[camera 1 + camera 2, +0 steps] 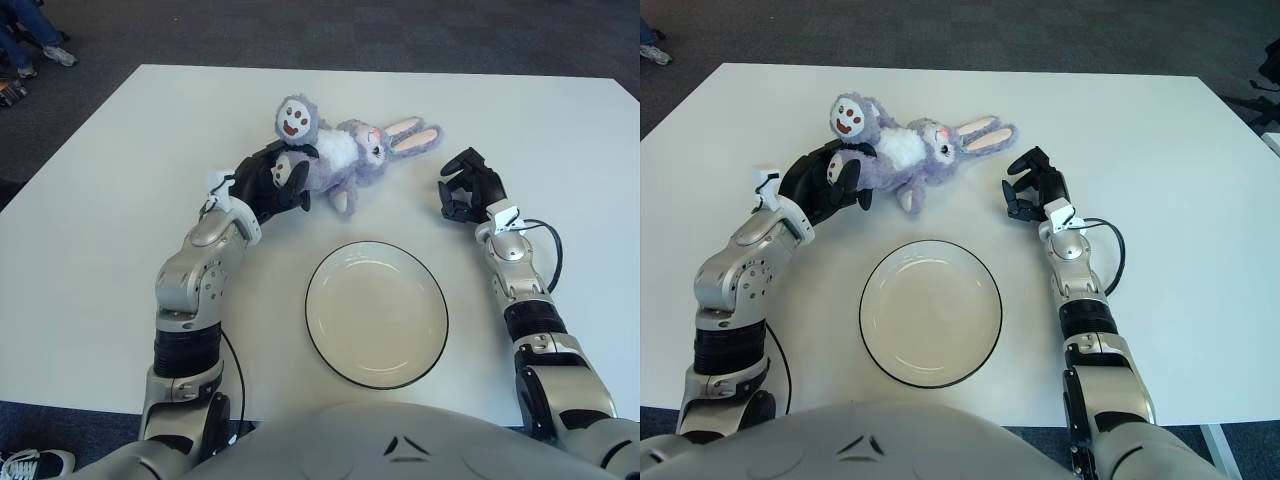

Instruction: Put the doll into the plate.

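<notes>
Doll (340, 150) is held partly off the white worktop (100, 220), beyond the plate (376, 313) and apart from it. Left hand (272, 182) has its fingers curled around the doll's near end. Right hand (470, 186) is just right of the doll, fingers loosely spread, holding nothing.

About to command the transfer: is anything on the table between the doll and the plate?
Nothing visible. The left hand is at the doll, and bare table separates it from the empty plate. The right hand shows right of the doll.

Doll (340, 150) behind plate (376, 313), held partly off table (120, 200).
</notes>
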Robot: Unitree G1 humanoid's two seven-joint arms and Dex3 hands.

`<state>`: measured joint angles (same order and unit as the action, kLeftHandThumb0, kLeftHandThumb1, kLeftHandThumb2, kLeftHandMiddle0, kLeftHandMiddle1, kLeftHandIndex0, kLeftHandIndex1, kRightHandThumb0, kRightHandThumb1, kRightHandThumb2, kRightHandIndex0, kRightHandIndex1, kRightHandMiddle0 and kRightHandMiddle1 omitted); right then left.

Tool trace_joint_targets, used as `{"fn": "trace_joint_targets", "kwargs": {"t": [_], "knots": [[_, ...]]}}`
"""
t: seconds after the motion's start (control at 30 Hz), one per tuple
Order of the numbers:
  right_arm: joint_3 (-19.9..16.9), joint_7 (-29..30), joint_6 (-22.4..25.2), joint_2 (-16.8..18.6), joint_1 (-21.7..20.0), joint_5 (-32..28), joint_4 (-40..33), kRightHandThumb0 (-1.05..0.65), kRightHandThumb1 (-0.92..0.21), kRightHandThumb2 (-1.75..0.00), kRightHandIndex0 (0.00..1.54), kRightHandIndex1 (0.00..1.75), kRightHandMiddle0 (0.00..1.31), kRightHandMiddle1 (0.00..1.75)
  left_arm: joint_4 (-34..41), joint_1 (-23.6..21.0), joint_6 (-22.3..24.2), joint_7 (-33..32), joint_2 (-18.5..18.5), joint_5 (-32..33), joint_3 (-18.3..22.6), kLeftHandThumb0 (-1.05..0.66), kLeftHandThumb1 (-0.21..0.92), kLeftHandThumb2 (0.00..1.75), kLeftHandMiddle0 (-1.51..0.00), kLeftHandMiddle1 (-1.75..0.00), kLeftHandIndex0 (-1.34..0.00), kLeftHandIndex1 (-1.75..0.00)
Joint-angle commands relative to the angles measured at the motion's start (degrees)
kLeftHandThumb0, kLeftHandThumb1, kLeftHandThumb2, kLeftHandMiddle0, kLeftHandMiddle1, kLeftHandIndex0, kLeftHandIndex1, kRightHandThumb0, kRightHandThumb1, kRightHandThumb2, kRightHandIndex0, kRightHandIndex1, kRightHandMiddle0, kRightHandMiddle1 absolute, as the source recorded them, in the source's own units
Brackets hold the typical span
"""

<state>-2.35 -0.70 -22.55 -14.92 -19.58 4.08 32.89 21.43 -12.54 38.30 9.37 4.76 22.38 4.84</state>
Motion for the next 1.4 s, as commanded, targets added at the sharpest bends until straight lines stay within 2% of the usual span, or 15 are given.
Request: {"fn": "trace_joint_targets", "kwargs": {"t": [0.0,0.47,0.8,1.0,1.07,1.1,1.13,1.23,1.33,1.37], "knots": [[0.46,-0.68,2.13,0.05,2.26,0.77,1.93,-0.01,-0.58,-1.01,0.32,1.75,0.30,1.74,-0.79,0.54,-1.38,1.65,0.40,1.09,0.04,-0.42,0.51,0.84,-1.21,-1.75,-0.67,-1.43],[0.01,-0.93,2.09,0.10,2.48,0.21,1.24,-0.01,-0.59,-0.99,0.31,1.75,0.29,1.74,-1.88,0.69,-3.15,4.98,0.65,3.48,0.73,-0.43,0.50,0.86,-1.21,-1.75,-0.68,-1.43],[-1.68,1.60,0.26,1.25,4.36,-0.50,-3.87,-0.01,-0.51,-1.09,0.37,1.75,0.35,1.74,-1.71,0.66,-2.32,4.66,1.31,3.44,0.60,-0.43,0.49,0.87,-1.21,-1.75,-0.68,-1.43],[-2.35,7.13,-1.96,1.75,5.39,2.82,-8.46,-0.01,-0.45,-1.16,0.41,1.75,0.39,1.74,-2.01,0.76,-2.39,4.53,1.49,3.24,0.42,-0.43,0.49,0.87,-1.21,-1.75,-0.68,-1.43],[-2.03,9.15,-1.89,1.50,5.73,5.19,-10.08,-0.01,-0.47,-1.14,0.39,1.75,0.38,1.74,-2.03,0.81,-2.45,4.51,1.49,3.22,0.38,-0.43,0.49,0.87,-1.21,-1.75,-0.68,-1.43],[-1.42,11.98,-1.37,1.17,6.23,9.26,-12.87,-0.01,-0.51,-1.10,0.37,1.75,0.35,1.74,-2.17,0.79,-2.52,4.50,1.48,3.14,0.35,-0.43,0.49,0.87,-1.21,-1.75,-0.68,-1.43],[-0.98,14.04,-0.93,0.98,6.62,12.27,-14.93,-0.17,-0.51,-1.02,0.64,1.75,0.23,1.58,-2.27,0.78,-2.57,4.48,1.48,3.08,0.32,-0.43,0.49,0.87,-1.21,-1.75,-0.68,-1.43],[-0.20,17.16,0.29,0.69,7.69,17.57,-18.63,-0.36,-0.52,-0.91,0.98,1.75,0.07,1.38,-2.44,0.75,-2.65,4.41,1.50,2.91,0.24,-0.43,0.49,0.87,-1.21,-1.75,-0.68,-1.43],[0.74,18.94,2.12,-0.17,9.40,23.02,-22.87,-0.44,-0.48,-0.84,1.04,1.75,0.02,1.13,-2.63,0.70,-2.82,4.25,1.55,2.55,0.03,-0.43,0.50,0.87,-1.21,-1.75,-0.67,-1.44],[0.98,19.03,2.87,-0.54,9.85,24.37,-23.92,-0.45,-0.47,-0.84,1.03,1.75,0.02,1.10,-2.73,0.65,-2.82,4.23,1.57,2.46,-0.04,-0.42,0.50,0.87,-1.21,-1.75,-0.67,-1.44]]}}
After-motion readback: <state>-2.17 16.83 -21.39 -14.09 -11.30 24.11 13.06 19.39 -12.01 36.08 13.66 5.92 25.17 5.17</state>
